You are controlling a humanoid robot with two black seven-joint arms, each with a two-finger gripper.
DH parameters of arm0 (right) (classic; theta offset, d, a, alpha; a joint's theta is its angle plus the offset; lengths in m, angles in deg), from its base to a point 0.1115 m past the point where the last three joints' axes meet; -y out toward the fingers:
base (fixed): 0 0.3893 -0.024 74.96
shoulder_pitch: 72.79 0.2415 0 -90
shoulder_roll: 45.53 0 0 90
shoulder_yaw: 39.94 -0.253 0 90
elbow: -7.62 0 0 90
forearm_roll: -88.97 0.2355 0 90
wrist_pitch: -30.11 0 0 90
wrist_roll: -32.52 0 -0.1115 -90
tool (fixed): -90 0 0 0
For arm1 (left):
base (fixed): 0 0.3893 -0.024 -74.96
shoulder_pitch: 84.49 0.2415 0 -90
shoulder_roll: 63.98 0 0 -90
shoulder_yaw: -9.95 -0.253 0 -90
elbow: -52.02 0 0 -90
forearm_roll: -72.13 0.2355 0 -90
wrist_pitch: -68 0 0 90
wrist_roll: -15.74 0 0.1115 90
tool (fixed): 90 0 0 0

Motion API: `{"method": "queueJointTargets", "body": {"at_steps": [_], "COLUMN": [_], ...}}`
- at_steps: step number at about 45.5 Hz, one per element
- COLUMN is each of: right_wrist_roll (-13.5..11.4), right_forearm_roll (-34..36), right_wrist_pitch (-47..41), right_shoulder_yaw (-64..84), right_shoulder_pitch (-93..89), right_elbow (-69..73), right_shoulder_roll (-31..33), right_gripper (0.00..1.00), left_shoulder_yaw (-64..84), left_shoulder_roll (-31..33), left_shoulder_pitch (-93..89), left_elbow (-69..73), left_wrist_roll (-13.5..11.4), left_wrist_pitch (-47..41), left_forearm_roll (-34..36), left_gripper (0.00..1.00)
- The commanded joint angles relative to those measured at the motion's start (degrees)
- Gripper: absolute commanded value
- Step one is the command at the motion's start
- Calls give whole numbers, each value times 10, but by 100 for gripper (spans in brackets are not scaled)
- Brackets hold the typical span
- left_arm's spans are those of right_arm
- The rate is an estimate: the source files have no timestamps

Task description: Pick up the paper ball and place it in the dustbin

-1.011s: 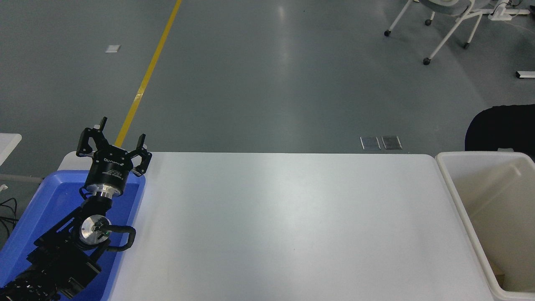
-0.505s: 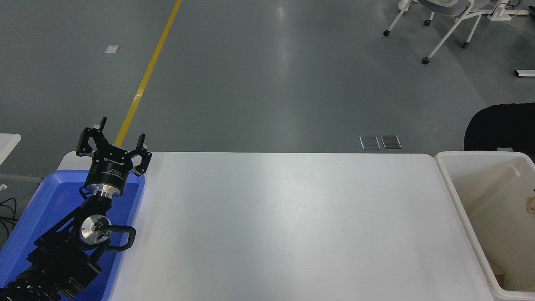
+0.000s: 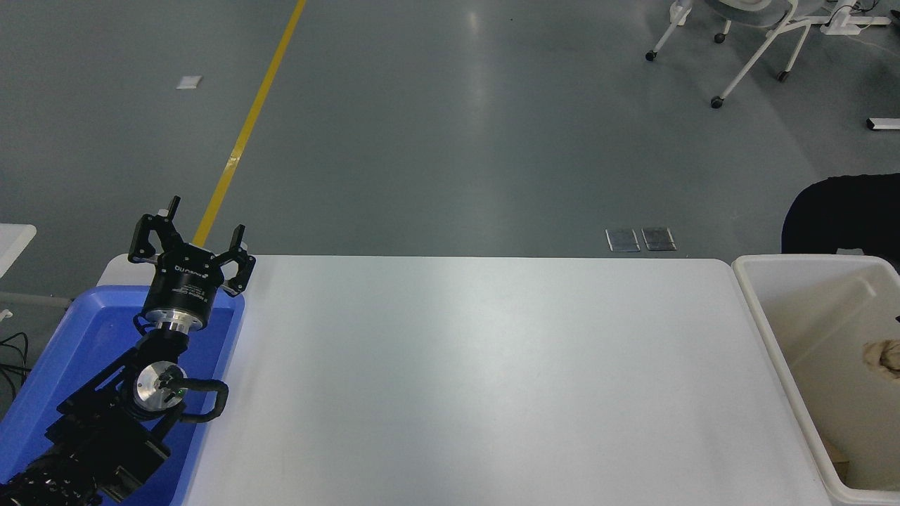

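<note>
A wrinkly tan paper ball [image 3: 884, 357] shows at the picture's right edge, inside the outline of the dustbin [image 3: 773, 351], an off-white tub with a thick rim at the table's right end. Whether the ball rests or hangs there I cannot tell. My left gripper [image 3: 204, 219] is parked at the lower left above a blue tray, its fingers spread open with nothing between them. My right arm and gripper are out of view.
A bright blue tray [image 3: 49, 365] sits at the table's left end under my left arm. The white table [image 3: 478, 379] spans the middle. A dark rounded shape [image 3: 840, 214] stands behind the dustbin. Chair legs on castors [image 3: 731, 70] stand on the floor far right.
The paper ball has come into view at the right edge inside the dustbin's outline; a second ago it did not show. My left arm has not moved.
</note>
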Motion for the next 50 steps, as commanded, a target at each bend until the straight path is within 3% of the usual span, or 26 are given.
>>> {"method": "queueJointTargets", "body": {"at_steps": [1,16,28,36,42,50], "right_wrist_roll": [0,8,8,7,7,6], "right_forearm_roll": [0,-8,-10,-10,-11,-12], "right_wrist_pitch": [-4,0,-3,-9,-19,-65], "right_shoulder_yaw": [-109,-313,-315,-225,-89,75], "right_shoulder_pitch": [2,13,44,137,281,457], "right_elbow": [8,5,8,73,209,330], "right_shoulder_roll": [-4,-29,-31,1,54,58], "right_gripper": [100,100,100,100,100,100], "left_shoulder_yaw": [0,0,0,-1,-1,-1], "left_shoulder_roll": [0,0,0,0,0,0], "left_shoulder_pitch": [0,0,0,-1,-1,-1], "left_elbow": [0,0,0,0,0,0], "left_wrist_roll": [0,0,0,0,0,0], "left_wrist_pitch": [0,0,0,0,0,0], "left_forearm_roll": [0,0,0,0,0,0], "left_gripper": [98,98,98,98,98,98]}}
